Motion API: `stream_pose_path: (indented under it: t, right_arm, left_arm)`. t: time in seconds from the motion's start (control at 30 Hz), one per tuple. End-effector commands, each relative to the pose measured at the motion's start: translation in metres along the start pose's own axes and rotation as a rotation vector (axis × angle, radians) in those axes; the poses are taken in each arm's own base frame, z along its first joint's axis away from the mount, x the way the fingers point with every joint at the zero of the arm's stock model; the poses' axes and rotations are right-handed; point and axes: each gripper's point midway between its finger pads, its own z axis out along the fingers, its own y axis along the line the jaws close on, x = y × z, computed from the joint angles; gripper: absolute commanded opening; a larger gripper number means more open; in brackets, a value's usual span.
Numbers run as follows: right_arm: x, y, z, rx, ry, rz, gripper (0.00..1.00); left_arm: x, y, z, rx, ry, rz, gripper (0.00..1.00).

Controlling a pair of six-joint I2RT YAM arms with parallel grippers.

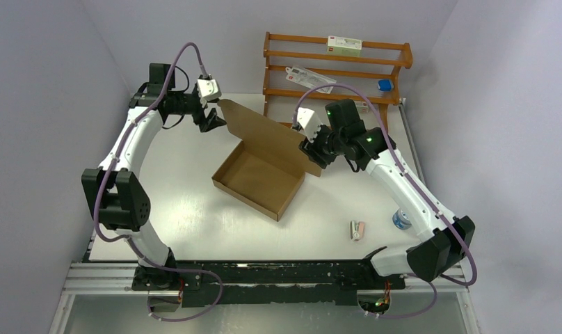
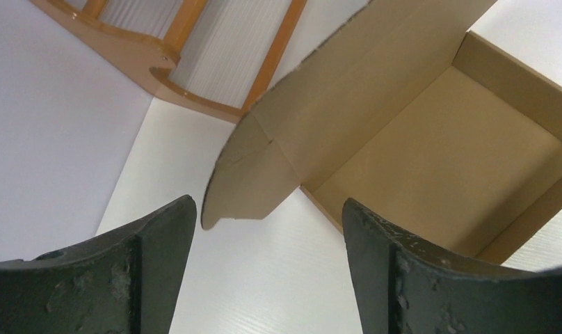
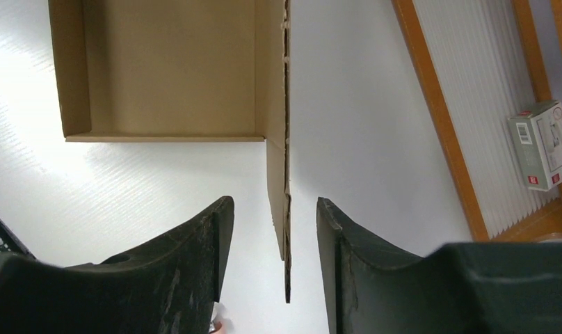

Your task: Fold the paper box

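The paper box [image 1: 259,182] is a shallow brown cardboard tray in the middle of the table, its lid panel [image 1: 264,129] standing up along the far side. My left gripper [image 1: 214,122] hovers at the lid's far-left end, open, and the lid's rounded side flap [image 2: 247,184] hangs just ahead of the gap between the fingers. The box's inside [image 2: 431,146] lies to the right there. My right gripper [image 1: 310,154] is at the lid's right end, open. The thin edge of the lid's flap [image 3: 286,229] stands between its fingers, with a gap on both sides. The tray [image 3: 167,62] shows beyond.
A wooden rack [image 1: 337,66] stands at the back right, with a white-green carton [image 1: 343,46] on top and a blue item [image 1: 384,85] on a shelf. A small pink-and-white object [image 1: 357,230] and a blue-topped item [image 1: 402,220] lie near the right arm.
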Motion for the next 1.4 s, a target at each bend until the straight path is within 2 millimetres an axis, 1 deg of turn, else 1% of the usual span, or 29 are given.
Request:
stream_pose_path:
  t: [0.0, 0.1, 0.17, 0.23, 0.3, 0.33, 0.47, 0.57, 0.63, 0.77, 0.97, 1.07, 1.13, 1.23, 1.37]
  right_arm:
    - [0.003, -0.001, 0.007, 0.013, 0.020, 0.000, 0.44]
    - [0.005, -0.001, 0.007, 0.018, 0.024, -0.006, 0.36]
    - [0.006, 0.000, 0.008, 0.017, 0.025, -0.012, 0.33]
    - [0.007, -0.001, 0.008, 0.021, 0.027, -0.013, 0.28]
    - [0.007, -0.001, 0.007, 0.024, 0.024, -0.016, 0.25]
    - [0.007, -0.001, 0.007, 0.025, 0.023, -0.017, 0.24]
    - [0.008, 0.000, 0.009, 0.024, 0.025, -0.020, 0.21]
    - [0.007, -0.001, 0.010, 0.025, 0.025, -0.021, 0.20]
    - [0.006, -0.002, 0.009, 0.030, 0.021, -0.021, 0.18]
    - [0.006, -0.005, 0.009, 0.045, 0.021, -0.017, 0.14]
    - [0.005, -0.008, 0.009, 0.063, 0.023, 0.006, 0.08]
    - [0.004, -0.010, 0.007, 0.079, 0.029, 0.015, 0.09]
    - [0.006, -0.013, 0.006, 0.098, 0.035, 0.021, 0.15]
    - [0.008, -0.016, 0.002, 0.124, 0.035, 0.017, 0.20]
    - [0.008, -0.019, -0.002, 0.153, 0.022, 0.013, 0.22]
  left_arm:
    - [-0.024, 0.005, 0.008, 0.067, -0.125, 0.034, 0.79]
    - [-0.019, 0.006, 0.014, 0.092, -0.117, 0.019, 0.76]
    - [-0.015, 0.009, 0.018, 0.097, -0.114, 0.008, 0.74]
    - [-0.012, 0.009, 0.022, 0.115, -0.106, 0.000, 0.69]
    - [-0.010, 0.007, 0.026, 0.141, -0.106, -0.008, 0.62]
    - [-0.010, 0.006, 0.028, 0.150, -0.107, -0.008, 0.60]
    - [-0.007, 0.001, 0.038, 0.168, -0.092, -0.007, 0.57]
    - [-0.005, -0.005, 0.046, 0.190, -0.071, -0.005, 0.52]
    - [-0.002, -0.006, 0.048, 0.196, -0.051, -0.003, 0.48]
    - [0.001, -0.007, 0.047, 0.192, -0.030, -0.012, 0.37]
    - [-0.005, -0.016, 0.039, 0.163, -0.009, 0.006, 0.23]
    - [-0.007, -0.019, 0.033, 0.143, 0.009, 0.008, 0.17]
    - [-0.004, -0.017, 0.028, 0.103, 0.038, -0.012, 0.14]
    - [-0.004, -0.019, 0.022, 0.070, 0.065, -0.035, 0.10]
    - [-0.009, -0.024, 0.015, 0.045, 0.069, -0.062, 0.08]
